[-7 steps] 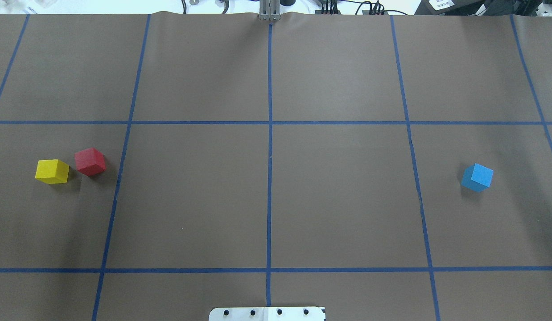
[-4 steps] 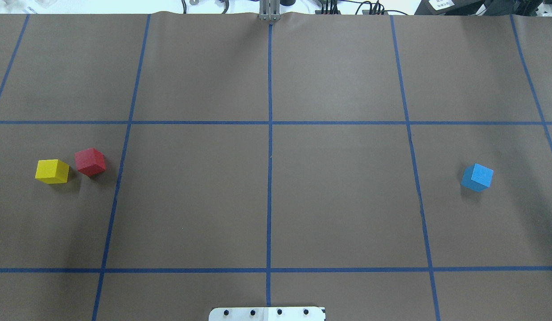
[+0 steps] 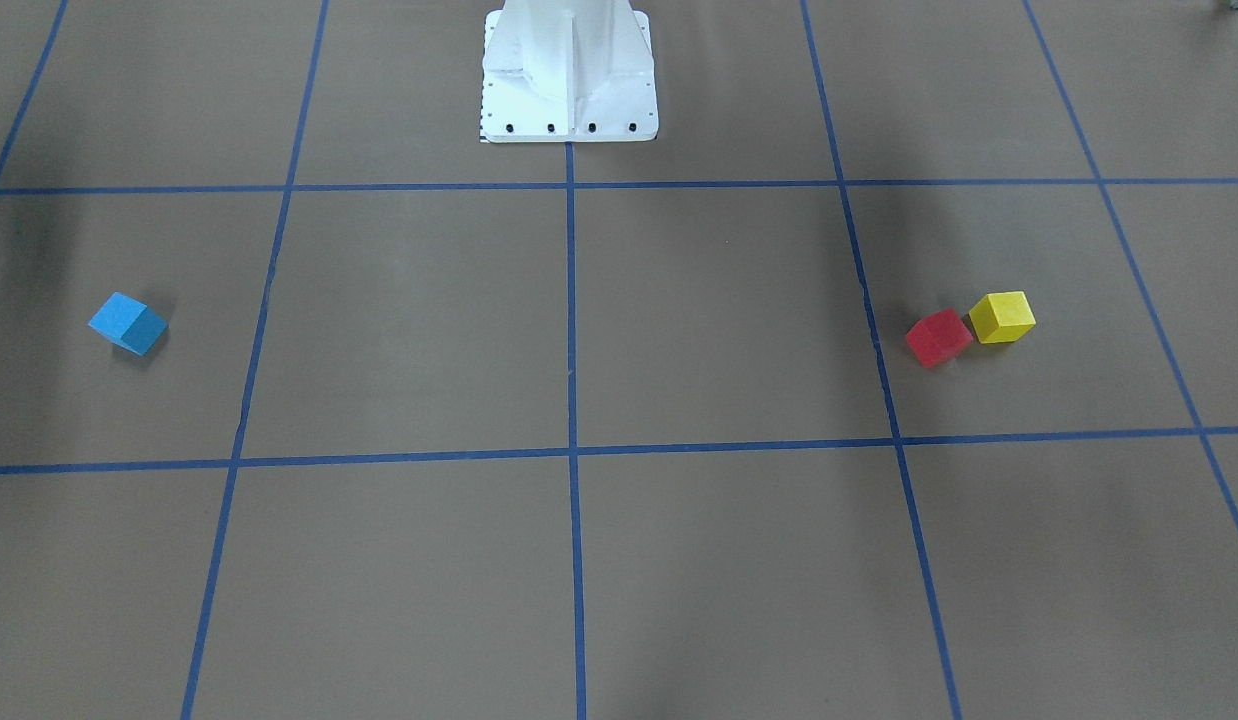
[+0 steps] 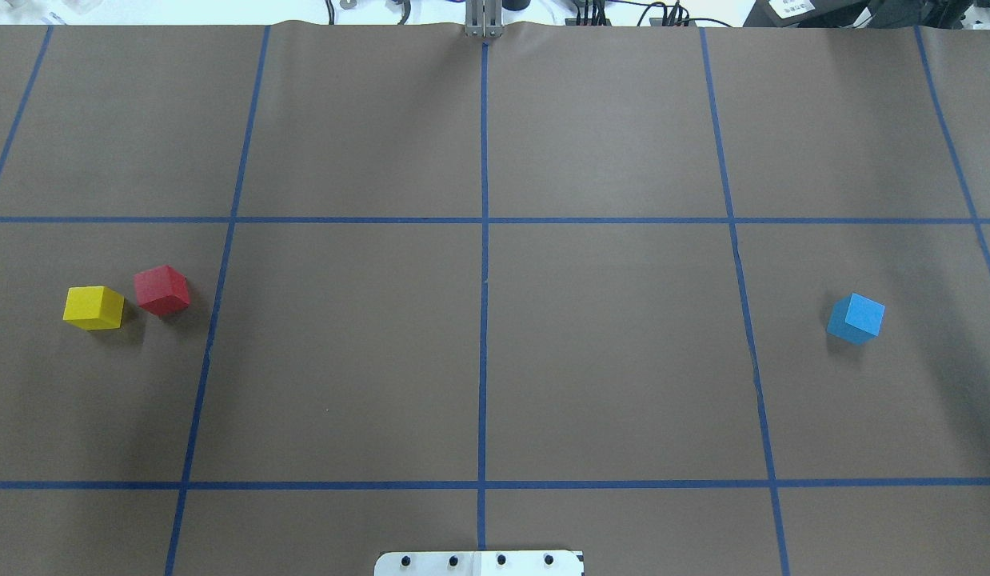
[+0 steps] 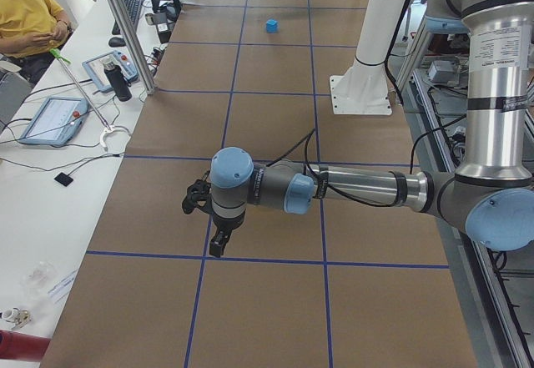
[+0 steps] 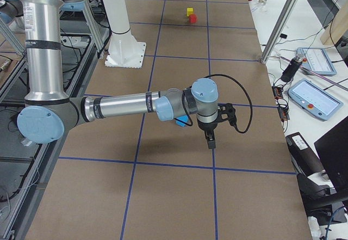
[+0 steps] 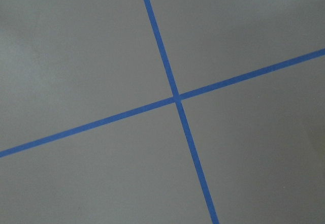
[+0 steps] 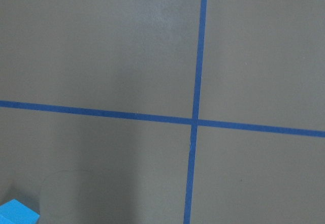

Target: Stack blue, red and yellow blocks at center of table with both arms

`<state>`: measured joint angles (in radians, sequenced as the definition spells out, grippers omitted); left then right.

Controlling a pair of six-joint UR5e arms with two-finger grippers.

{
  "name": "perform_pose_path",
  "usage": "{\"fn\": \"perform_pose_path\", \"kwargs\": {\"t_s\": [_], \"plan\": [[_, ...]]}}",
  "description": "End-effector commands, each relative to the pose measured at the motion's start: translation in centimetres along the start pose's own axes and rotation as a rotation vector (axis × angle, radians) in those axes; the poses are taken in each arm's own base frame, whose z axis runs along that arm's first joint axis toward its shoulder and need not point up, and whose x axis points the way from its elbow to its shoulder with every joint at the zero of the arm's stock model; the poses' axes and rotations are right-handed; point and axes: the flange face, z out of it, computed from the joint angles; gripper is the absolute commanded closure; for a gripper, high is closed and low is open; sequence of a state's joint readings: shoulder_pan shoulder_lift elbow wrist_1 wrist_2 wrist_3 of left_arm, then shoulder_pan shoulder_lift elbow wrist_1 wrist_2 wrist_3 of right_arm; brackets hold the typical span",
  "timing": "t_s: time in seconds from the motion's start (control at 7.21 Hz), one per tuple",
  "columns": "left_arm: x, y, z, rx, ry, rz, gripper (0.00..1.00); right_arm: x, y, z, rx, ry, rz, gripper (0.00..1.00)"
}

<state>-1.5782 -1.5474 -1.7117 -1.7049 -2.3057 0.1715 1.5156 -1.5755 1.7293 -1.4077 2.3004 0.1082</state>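
Brown paper covers the bench [image 4: 607, 360], ruled into large squares by a blue tape grid [image 4: 484, 320], and the centre squares hold no blocks.

Far out on the robot's left side, the yellow block [image 4: 93, 308] sits flat on the paper. The red block [image 4: 161, 290] is just beside it on the inner side, turned at an angle, with a narrow gap between them in the overhead view (from the front camera they look almost touching). Both lie in the same grid square, well apart from the centre line.

At the near edge of the overhead view, in the middle, the robot's white base [image 4: 479, 562] is bolted down on the centre line.

Far out on the robot's right side, the blue block [image 4: 855, 318] sits alone, turned corner-on.

Neither arm shows in the overhead or front views. From the side cameras, the left arm [image 5: 359, 189] reaches out low over its end of the bench with its jaws pointing down above the paper; I cannot tell whether they are apart or together. The right arm [image 6: 125, 105] does the same at the other end, its wrist partly covering the blue block, and its jaws' state likewise cannot be told (its wrist camera catches just a corner of that block at the lower left).
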Motion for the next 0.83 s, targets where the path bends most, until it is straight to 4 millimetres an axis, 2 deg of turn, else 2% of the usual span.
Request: {"fn": "perform_pose_path", "kwargs": {"t_s": [0.0, 0.14, 0.28, 0.42, 0.56, 0.69], "plan": [[1.0, -3.0, -1.7, 0.099, -0.017, 0.088, 0.00, -1.4, -0.1, 0.0, 0.005, -0.027, 0.084, 0.00], [1.3, -3.4, -2.0, 0.139, -0.024, 0.126, 0.00, -4.8, -0.5, -0.3, 0.003, -0.058, 0.158, 0.00], [1.4, -3.5, -2.1, 0.144, -0.023, 0.129, 0.00, -10.5, -0.8, 0.0, 0.000, -0.085, 0.254, 0.00], [1.4, -3.5, -2.2, 0.146, -0.024, 0.129, 0.00, -15.3, -0.6, 2.0, 0.034, -0.100, 0.325, 0.00], [1.5, -3.5, -2.2, 0.146, -0.023, 0.131, 0.00, -20.1, 0.7, 6.0, 0.070, -0.063, 0.388, 0.00], [1.5, -3.6, -2.2, 0.147, -0.023, 0.132, 0.00, -23.5, 2.0, 9.4, 0.097, 0.001, 0.430, 0.00]]}}
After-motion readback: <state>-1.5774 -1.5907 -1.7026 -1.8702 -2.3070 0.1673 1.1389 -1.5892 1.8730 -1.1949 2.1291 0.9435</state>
